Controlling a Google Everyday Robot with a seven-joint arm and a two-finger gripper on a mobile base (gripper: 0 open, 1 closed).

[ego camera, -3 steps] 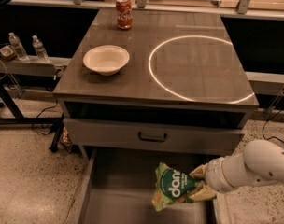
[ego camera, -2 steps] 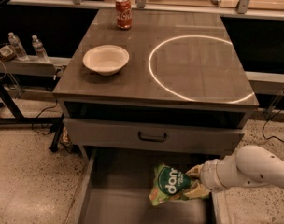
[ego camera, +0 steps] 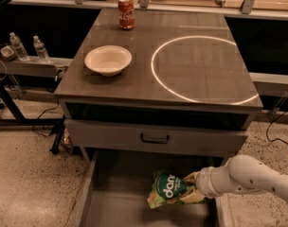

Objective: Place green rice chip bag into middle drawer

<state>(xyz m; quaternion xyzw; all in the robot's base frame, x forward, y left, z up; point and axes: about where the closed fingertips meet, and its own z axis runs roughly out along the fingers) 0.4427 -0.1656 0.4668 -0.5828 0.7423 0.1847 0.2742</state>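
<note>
the gripper [ego camera: 195, 187] is low on the right, inside the open drawer [ego camera: 115, 207], at the end of a white arm [ego camera: 248, 176] that reaches in from the right edge. its fingers are pinched onto the right edge of the bag [ego camera: 168, 189], so the bag is held, not lying loose. the bag is light green with a dark green round logo facing up and towards me, tilted, its left end drooping lower than the gripped end. it sits within the drawer's walls, right of the middle and close to the right wall; i cannot tell whether its lower corner touches the floor. the drawer is pulled well out under the cabinet, and its grey floor is bare to the left of the bag. just above it a closed drawer front [ego camera: 111, 136] carries a dark handle [ego camera: 155, 138]. on the cabinet top [ego camera: 205, 74] a white bowl [ego camera: 108, 59] stands at the left, a red can [ego camera: 126, 13] stands upright near the back edge, and a thin white ring [ego camera: 152, 65] is marked on the right half. two bottles [ego camera: 16, 45] stand on a ledge far left.
</note>
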